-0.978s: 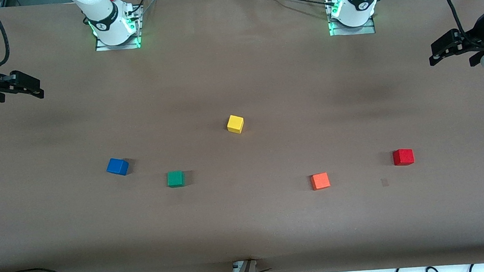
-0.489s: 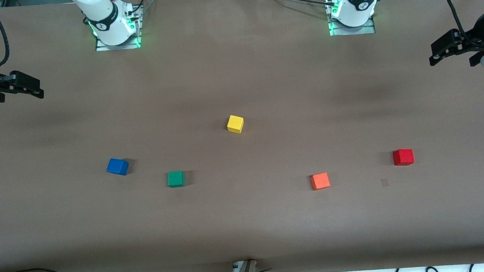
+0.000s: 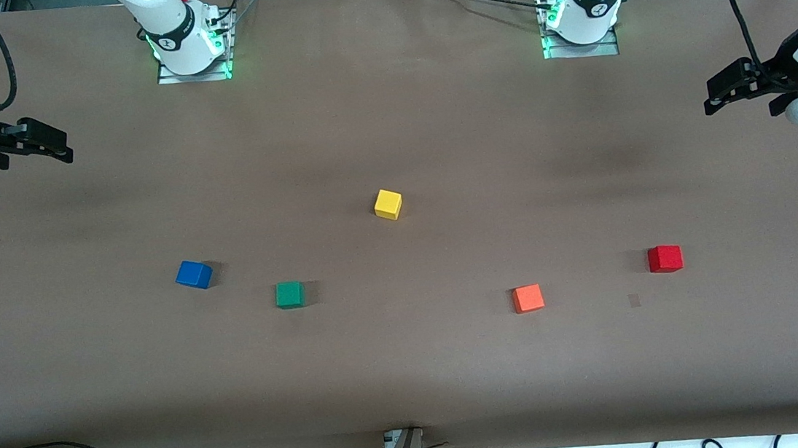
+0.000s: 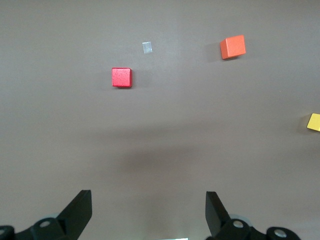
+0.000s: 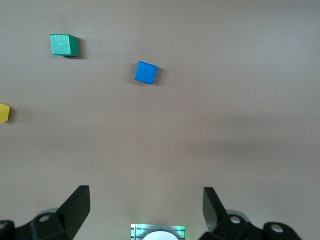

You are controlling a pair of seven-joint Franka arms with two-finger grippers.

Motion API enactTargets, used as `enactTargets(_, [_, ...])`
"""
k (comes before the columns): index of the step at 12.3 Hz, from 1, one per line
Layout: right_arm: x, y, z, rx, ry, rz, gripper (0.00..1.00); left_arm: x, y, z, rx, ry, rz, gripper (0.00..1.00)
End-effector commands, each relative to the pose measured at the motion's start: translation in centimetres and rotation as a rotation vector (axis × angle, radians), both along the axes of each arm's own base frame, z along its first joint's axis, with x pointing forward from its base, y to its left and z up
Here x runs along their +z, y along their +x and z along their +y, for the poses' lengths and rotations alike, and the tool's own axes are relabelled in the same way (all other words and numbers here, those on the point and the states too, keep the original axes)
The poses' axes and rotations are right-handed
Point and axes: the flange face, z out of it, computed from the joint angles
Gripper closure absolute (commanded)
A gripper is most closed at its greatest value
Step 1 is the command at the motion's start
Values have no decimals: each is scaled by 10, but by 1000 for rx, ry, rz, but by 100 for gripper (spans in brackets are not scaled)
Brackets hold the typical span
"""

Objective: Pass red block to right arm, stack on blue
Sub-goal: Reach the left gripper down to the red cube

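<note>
On my front feed I start at the right arm's end of the brown paper-covered bench [image 3: 388, 108], where the all-black right end effector [image 3: 58, 148] hangs above the bench edge, empty, fingers spread wide; its wrist view shows both black fingertips [image 5: 77, 205] well apart over bare bench. Next I see the small blue cube [image 3: 193, 274], lying alone on the bench at a slight angle. Just past it, a little nearer my front camera, sits the small green cube [image 3: 289, 294]. Around the middle is the small yellow cube [image 3: 387, 204], farther from my camera than all the others. Then comes the small orange cube [image 3: 528, 298], nearest my camera of the five. The small pure-red cube [image 3: 665, 258] rests flat on the bench toward the left arm's end, near the orange one but apart from it, with a small pale tape patch [image 3: 634, 299] between them. Last, the left end effector [image 3: 722, 87] hovers over that end, released and empty.
</note>
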Motion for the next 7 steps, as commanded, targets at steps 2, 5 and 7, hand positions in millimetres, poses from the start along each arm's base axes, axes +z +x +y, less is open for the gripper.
enactTargets(2, [5, 11, -1, 9, 1, -14, 0, -1, 0, 5, -25, 134, -1, 0])
enactTargets(5, [6, 15, -1, 10, 1, -10, 0, -33, 15, 12, -12, 149, 54, 0])
enactTargets(7, [6, 16, -1, 10, 1, -13, 0, -46, 20, 23, -1, 149, 78, 0])
